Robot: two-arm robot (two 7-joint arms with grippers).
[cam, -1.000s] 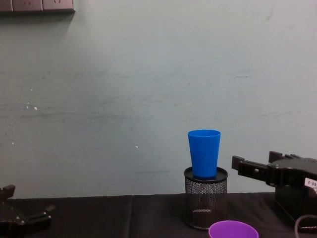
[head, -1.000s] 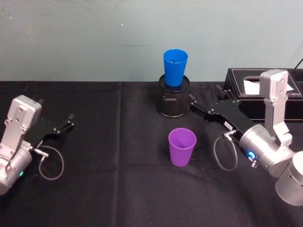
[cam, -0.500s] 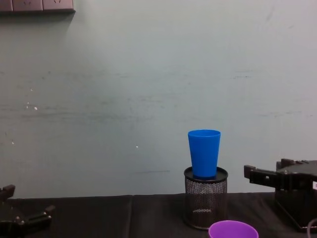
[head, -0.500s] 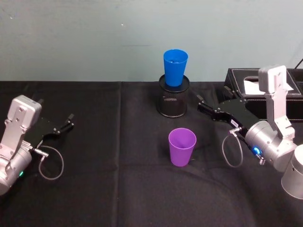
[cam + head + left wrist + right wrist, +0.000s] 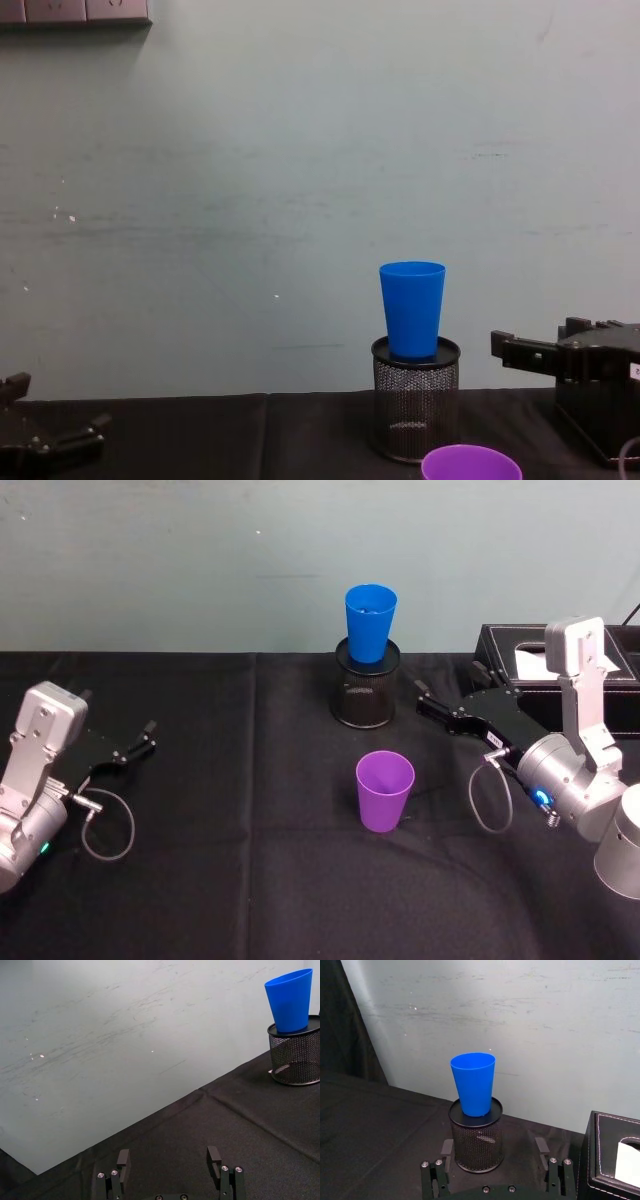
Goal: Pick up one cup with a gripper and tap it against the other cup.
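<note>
the desk (image 5: 200,880) is draped in black cloth. the right pincer (image 5: 428,702) hangs open and empty toward the right edge; the left pincer (image 5: 143,738), also open and empty, sits parked near the left edge. the purple cup (image 5: 384,790) stands upright mid-desk, nearer the right arm, down-left of its fingertips. the blue cup (image 5: 369,622) perches on the upturned mesh holder (image 5: 365,695) near the far edge.
</note>
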